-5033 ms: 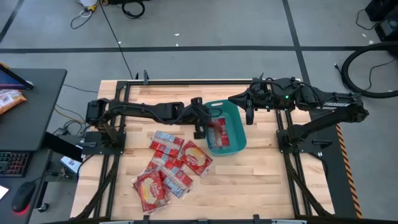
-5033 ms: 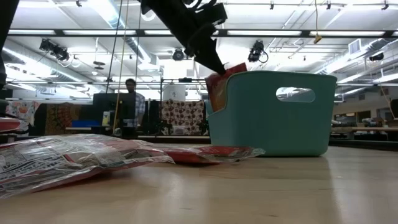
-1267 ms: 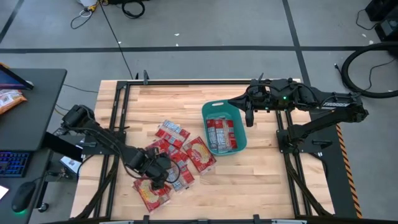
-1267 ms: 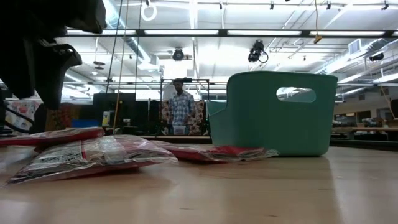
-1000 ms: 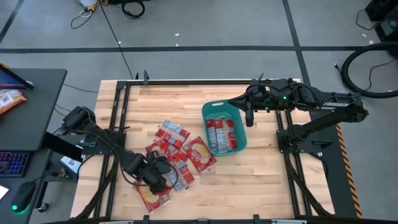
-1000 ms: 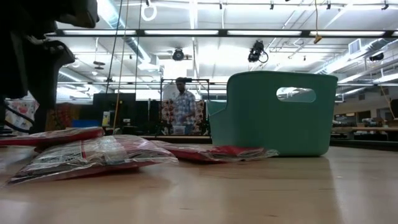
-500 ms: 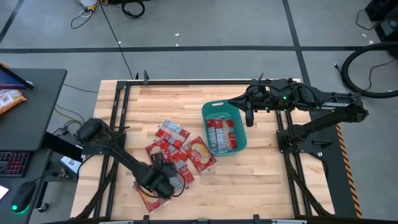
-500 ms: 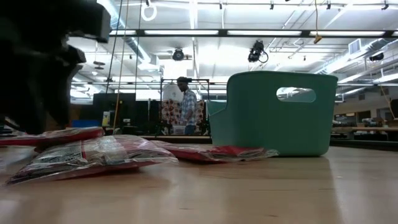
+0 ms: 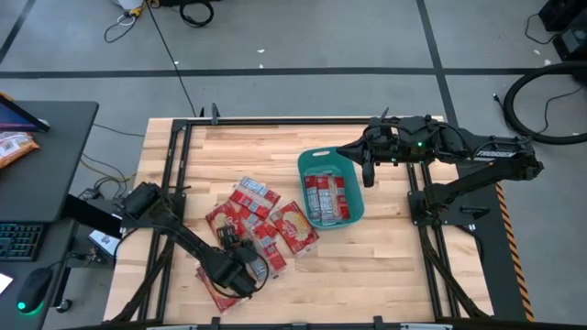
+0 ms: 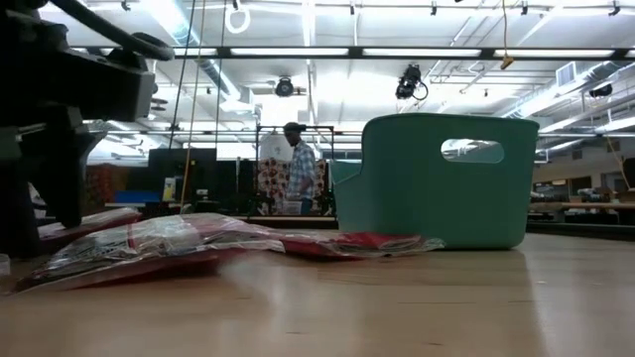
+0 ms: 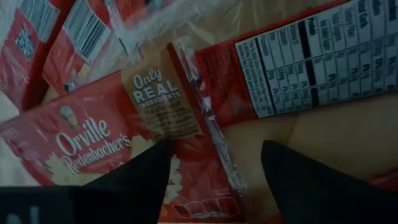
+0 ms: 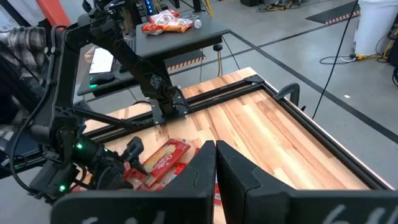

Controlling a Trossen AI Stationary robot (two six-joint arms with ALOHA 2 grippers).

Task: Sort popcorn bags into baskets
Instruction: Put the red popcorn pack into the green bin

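Several red popcorn bags [image 9: 252, 215] lie in a loose overlapping pile on the wooden table, left of the teal basket [image 9: 303, 165]; they also show in the low view [image 10: 149, 243]. More bags [image 9: 326, 197] lie flat inside the basket. My left gripper [image 9: 240, 269] is down at the pile's near end, open. In the left wrist view its fingers stand on either side of one bag's clear end seam [image 11: 208, 134]. My right gripper [image 9: 367, 172] hangs shut above the basket's far right rim. My left gripper [image 11: 216, 149] comes from above, its open fingers on either side of the sealed end of a red bag [image 11: 93, 137] that lies flat on the pile. Whether the fingertips touch the bag I cannot tell.
A dark desk off the table's left holds an orange snack bag [image 9: 14, 147], a keyboard and a mouse. A person [image 10: 298, 164] walks in the room behind. Bare wood [image 9: 394, 266] lies near and right of the basket. Black frame rails run along the table's sides.
My left gripper has gone toward the table's near edge and left from the basket to the pile, and down to bag level. The bags at the pile's left have shifted a little. My right arm has kept still.
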